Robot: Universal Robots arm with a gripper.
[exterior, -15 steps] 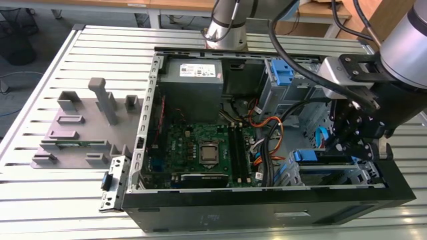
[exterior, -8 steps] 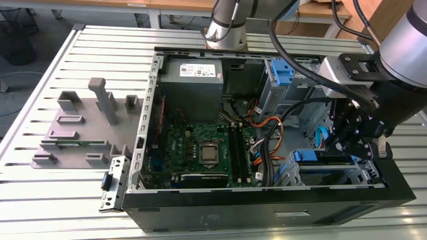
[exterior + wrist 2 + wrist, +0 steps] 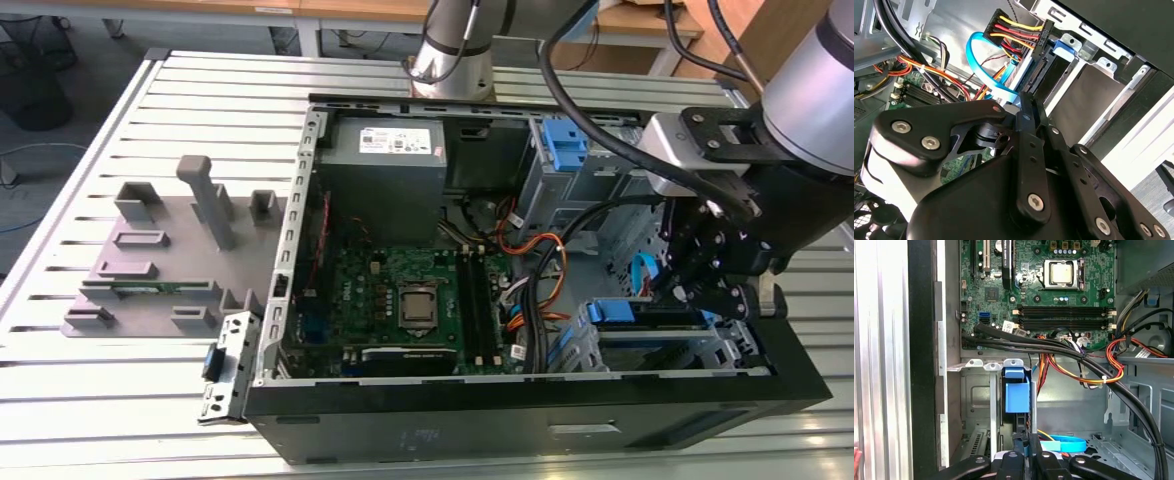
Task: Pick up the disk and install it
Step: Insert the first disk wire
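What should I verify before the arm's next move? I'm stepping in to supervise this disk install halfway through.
1. Disk in the bay: the disk stands edge-on in a drive cage slot. Ok.
2. Disk fully seated: its depth in the slot is hidden. Cannot tell.
3. Gripper lined up: the gripper sits right at the disk's near end. Ok.
4. Cables clear: the blue flat cable loops right beside the disk's end. Not ok.
5. Power connector plugged into the disk: it is close to the disk, but the joint is hidden. Cannot tell.
6. Access: the computer case lies open. Ok.
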